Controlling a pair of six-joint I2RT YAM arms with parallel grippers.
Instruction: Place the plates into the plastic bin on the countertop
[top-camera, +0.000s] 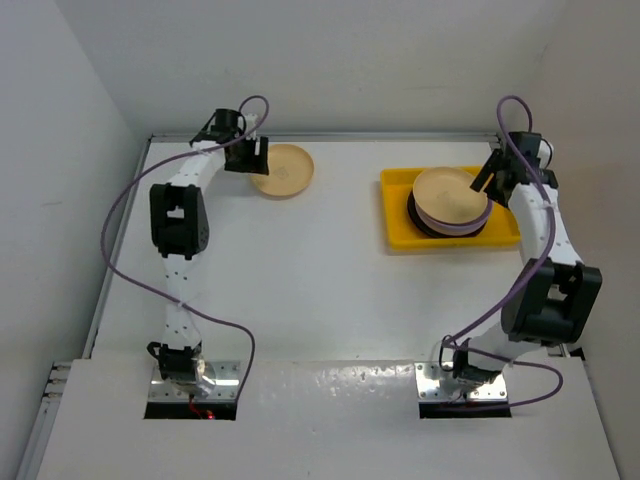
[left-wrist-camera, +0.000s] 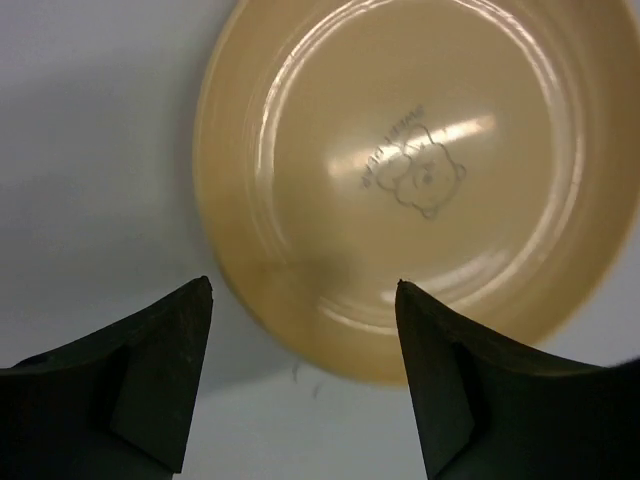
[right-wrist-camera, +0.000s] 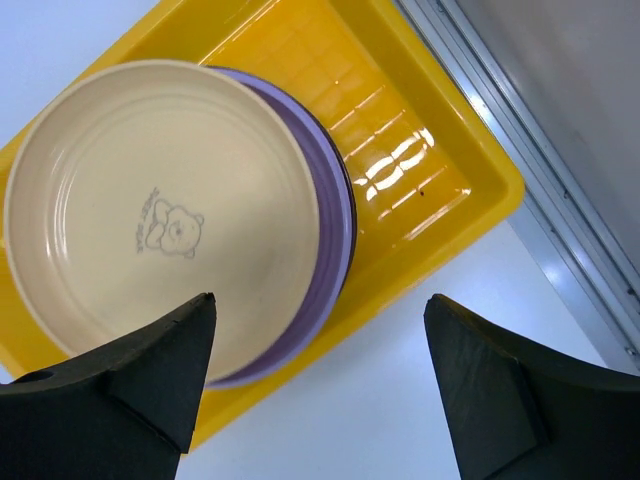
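Observation:
A pale orange plate lies alone on the white countertop at the back left. My left gripper is open just left of it, jaws apart over the plate's near rim in the left wrist view. The yellow plastic bin at the back right holds a stack: a cream plate on top, a lavender plate under it, a dark plate at the bottom. My right gripper is open and empty above the bin's right part.
White walls enclose the countertop; a metal edge runs along the back, close behind the bin. Purple cables loop beside both arms.

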